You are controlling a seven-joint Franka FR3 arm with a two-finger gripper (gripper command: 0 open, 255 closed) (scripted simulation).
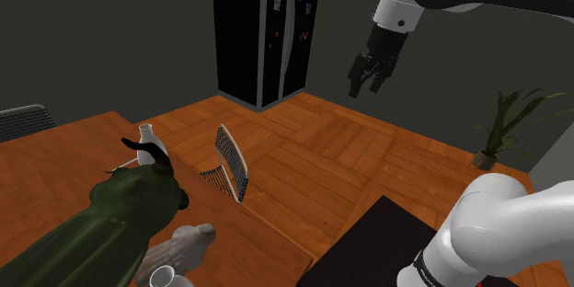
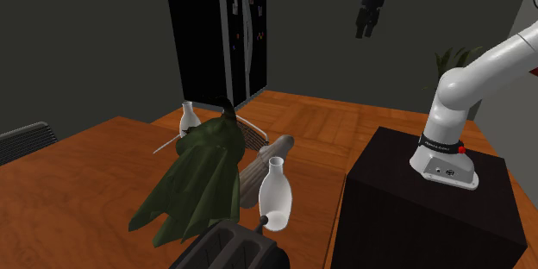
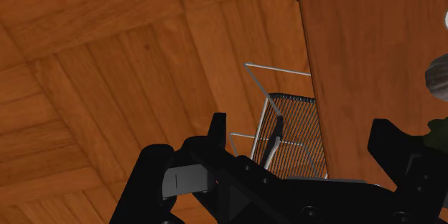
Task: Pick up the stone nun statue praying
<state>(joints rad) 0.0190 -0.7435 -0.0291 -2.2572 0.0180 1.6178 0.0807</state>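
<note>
Gripper [image 1: 365,86] spread, high over the floor [image 1: 350,147]; statue [image 1: 187,244] lies on its side on the table [image 1: 55,161], well below, toward the shoulder view's lower left.

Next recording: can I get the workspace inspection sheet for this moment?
Surface: wooden table, crowded at one end.
Job's things: grey statue lying down beside the green figure, untouched.
Clutter: green robed figure; white bottle near the chair; second white bottle by the statue; black appliance.
Grippers: claw open, empty, high over the floor, away from the table.
Cables: nothing seen.
Surroundings: mesh-backed chair, black fridge, potted plant, wood floor.
</note>
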